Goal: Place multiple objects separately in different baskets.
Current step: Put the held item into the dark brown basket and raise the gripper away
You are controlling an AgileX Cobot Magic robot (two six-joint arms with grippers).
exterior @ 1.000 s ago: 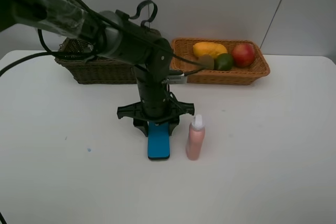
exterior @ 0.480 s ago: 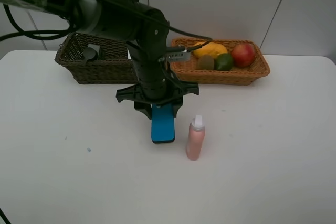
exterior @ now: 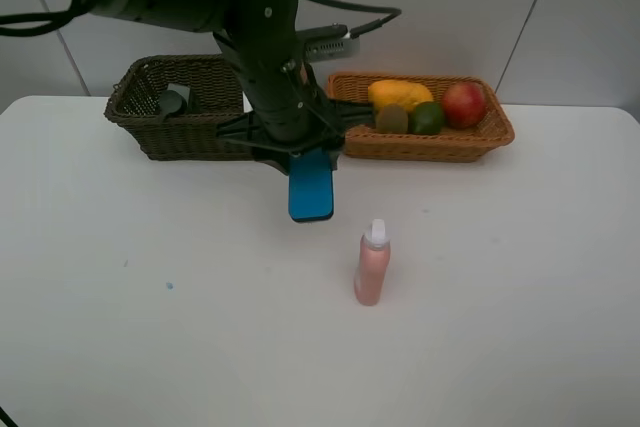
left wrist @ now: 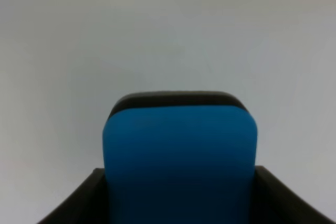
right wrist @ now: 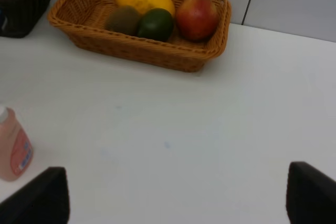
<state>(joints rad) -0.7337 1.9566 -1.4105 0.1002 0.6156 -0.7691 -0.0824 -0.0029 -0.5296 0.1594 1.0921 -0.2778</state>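
My left gripper (exterior: 308,162) is shut on the blue eraser block (exterior: 311,192) and holds it above the table, just in front of the gap between the two baskets. The block fills the left wrist view (left wrist: 180,161) between the dark fingers (left wrist: 79,200). The pink spray bottle (exterior: 372,265) stands upright on the table in front and to the right of it. The dark olive-green basket (exterior: 140,117) holds a dark item (exterior: 172,102). The orange-tan basket (exterior: 420,147) holds the mango (exterior: 398,94), kiwi (exterior: 391,118), avocado (exterior: 427,118) and pomegranate (exterior: 464,104). My right gripper (right wrist: 178,198) is open and empty.
The white table (exterior: 500,297) runs wide around the bottle. A pale wall rises close behind both baskets. In the right wrist view the orange-tan basket (right wrist: 136,51) lies ahead and the spray bottle (right wrist: 13,148) is at the picture's edge.
My left gripper has lifted the blue eraser block off the table beside the spray bottle and carried it back toward the baskets. The spray bottle has not moved.
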